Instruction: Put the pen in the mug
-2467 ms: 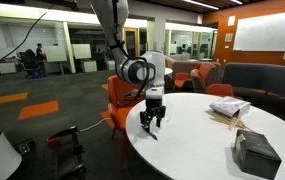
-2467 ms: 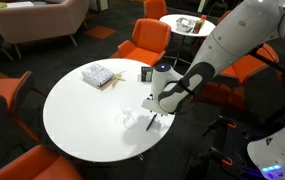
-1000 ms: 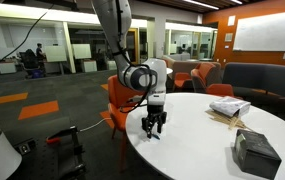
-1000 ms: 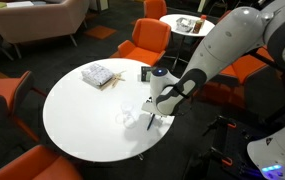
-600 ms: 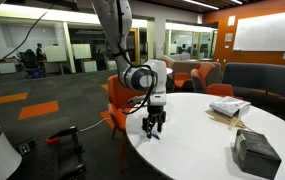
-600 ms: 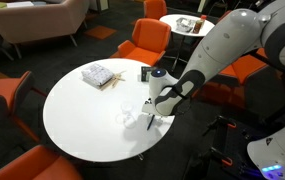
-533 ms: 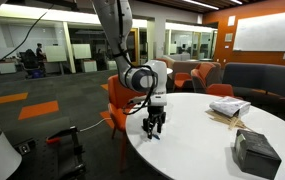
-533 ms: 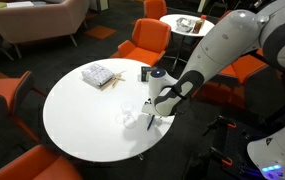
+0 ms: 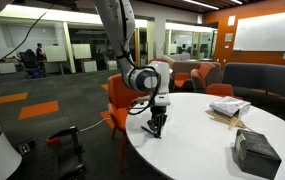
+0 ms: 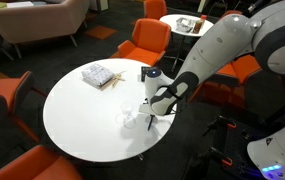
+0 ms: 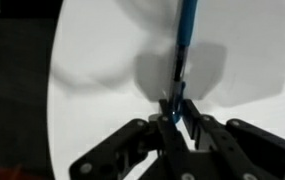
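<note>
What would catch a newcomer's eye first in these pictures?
The big white robot arm bends low over the edge of the round white table, and in the wrist view its gripper is closed on a blue pen. Orange chairs ring the table, and a dark box sits on it away from the arm.

The counter (image 10: 77,115) under me looks smooth, matt white. The pen (image 11: 185,40) shines like glossy blue plastic; my jaws are dull black; the mug (image 10: 129,119) looks clear.
</note>
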Motion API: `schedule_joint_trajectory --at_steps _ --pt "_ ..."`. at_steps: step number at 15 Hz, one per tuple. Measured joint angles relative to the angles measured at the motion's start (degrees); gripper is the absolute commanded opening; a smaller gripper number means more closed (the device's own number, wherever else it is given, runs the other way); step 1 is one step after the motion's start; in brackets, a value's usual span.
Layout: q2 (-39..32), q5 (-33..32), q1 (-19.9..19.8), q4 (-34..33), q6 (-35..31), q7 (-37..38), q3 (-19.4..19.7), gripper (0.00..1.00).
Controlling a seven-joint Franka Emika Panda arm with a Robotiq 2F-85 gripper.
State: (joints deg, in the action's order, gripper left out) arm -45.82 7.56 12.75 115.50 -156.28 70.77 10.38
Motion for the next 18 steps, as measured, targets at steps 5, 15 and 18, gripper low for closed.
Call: schedule_joint_trajectory --at_steps 5,15,18 --pt "-0.1 0.0 0.0 -0.4 0.3 0.0 0.0 0.02" --pt "8.4 -10.7 12.8 0.2 6.6 9.8 14.7 0.02" --pt "11.2 -19.7 16.7 -0.3 10.5 17.9 18.0 0.02"
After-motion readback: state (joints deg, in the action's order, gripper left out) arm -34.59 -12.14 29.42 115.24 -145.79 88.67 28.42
